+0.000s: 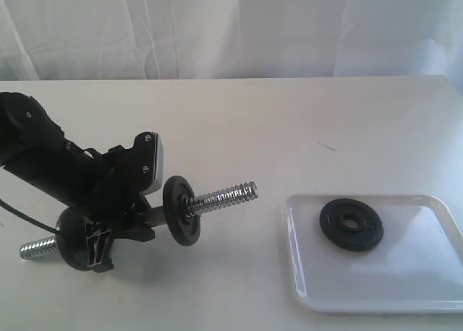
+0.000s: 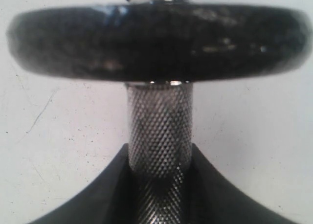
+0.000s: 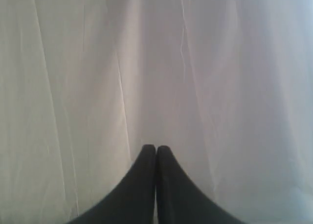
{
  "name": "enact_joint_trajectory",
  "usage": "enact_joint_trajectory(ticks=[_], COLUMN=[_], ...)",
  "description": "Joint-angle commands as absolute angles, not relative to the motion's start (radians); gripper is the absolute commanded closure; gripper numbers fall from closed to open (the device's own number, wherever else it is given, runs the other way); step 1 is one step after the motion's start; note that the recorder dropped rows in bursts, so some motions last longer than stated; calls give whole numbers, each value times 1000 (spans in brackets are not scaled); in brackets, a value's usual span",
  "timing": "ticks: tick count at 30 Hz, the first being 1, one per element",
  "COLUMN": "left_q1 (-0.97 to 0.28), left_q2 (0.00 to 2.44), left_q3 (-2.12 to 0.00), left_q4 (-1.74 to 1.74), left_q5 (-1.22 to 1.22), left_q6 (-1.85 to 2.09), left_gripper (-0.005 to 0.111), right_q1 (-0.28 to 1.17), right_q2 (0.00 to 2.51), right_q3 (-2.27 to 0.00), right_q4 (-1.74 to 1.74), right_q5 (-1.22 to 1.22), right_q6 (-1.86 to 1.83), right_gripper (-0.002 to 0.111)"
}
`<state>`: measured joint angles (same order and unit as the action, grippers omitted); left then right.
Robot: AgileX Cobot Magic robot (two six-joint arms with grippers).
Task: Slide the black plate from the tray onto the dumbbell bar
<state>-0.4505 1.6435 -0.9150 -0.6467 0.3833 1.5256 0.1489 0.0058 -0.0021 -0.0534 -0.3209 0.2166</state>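
The black plate [image 1: 351, 225] lies flat in the white tray [image 1: 419, 266] at the right of the table. On the left, my left gripper [image 1: 148, 219] is shut on the knurled middle of the dumbbell bar [image 1: 228, 196] and holds it above the table, tilted, its threaded end pointing toward the tray. Another black disc [image 1: 181, 209] sits on the bar just beyond the fingers. In the left wrist view the bar [image 2: 160, 131] runs out between the left gripper's [image 2: 160, 155] fingers to that disc [image 2: 156, 40]. My right gripper [image 3: 156, 148] is shut on nothing and faces the curtain; the exterior view does not show it.
A further dark disc [image 1: 69, 241] seems to sit on the bar's far left end, partly behind the left arm. A white curtain [image 1: 231, 27] hangs behind the white table [image 1: 289, 129]. The tray lies close to the table's front edge.
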Motion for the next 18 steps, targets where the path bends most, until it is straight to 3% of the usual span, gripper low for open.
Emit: enact_joint_trajectory(ticks=[1,8,13,18], left_q1=[-453,-453,-453,-453], left_q2=[1595,1595,1595,1595], left_q3=[-939,-939,-939,-939], left_q4=[-732,-732,-732,-732], left_q5=[385,385,387,387], left_q6=[1521,1521,1521,1521], left_gripper=[107,107,107,107], right_q1=[151,151,151,151], right_q2=[0,52,506,990], right_q3=[0,-36,-294,-703], right_q4=[-42,576,565,525], right_q5=[-533,-469,-143,406], right_q6=[215,-51,-336,-544], right_gripper=[108,108,108,108])
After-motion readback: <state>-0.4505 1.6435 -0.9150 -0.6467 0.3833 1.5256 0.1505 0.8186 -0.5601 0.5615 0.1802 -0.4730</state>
